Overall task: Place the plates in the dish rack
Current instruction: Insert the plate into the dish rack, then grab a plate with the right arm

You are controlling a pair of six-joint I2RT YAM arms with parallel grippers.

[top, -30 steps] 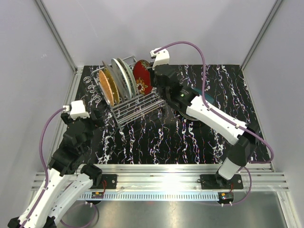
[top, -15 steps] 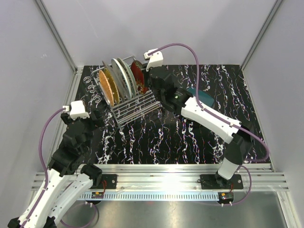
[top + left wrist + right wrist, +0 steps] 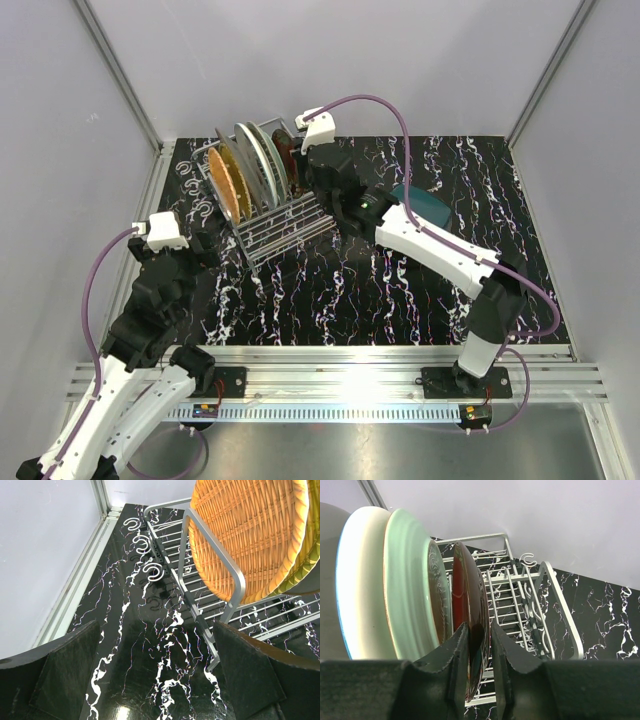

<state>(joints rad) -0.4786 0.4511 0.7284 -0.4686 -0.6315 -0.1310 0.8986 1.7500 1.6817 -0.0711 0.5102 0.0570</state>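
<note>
Several plates [image 3: 245, 170] stand in the dish rack [image 3: 290, 225], right gripper [image 3: 479, 630] releasing the red plate [image 3: 470, 595], left gripper [image 3: 157, 655] spread.

the right arm [image 3: 440, 250] hides most of the dark teal plate [image 3: 428, 208].

The silver wire dish rack [image 3: 292, 222] stands in the upper left of the top view. In it an orange woven plate [image 3: 224, 186], a pale green plate [image 3: 407, 597] and a red plate [image 3: 471, 625] stand upright. A dark teal plate [image 3: 428, 208] lies flat to its right.
</note>
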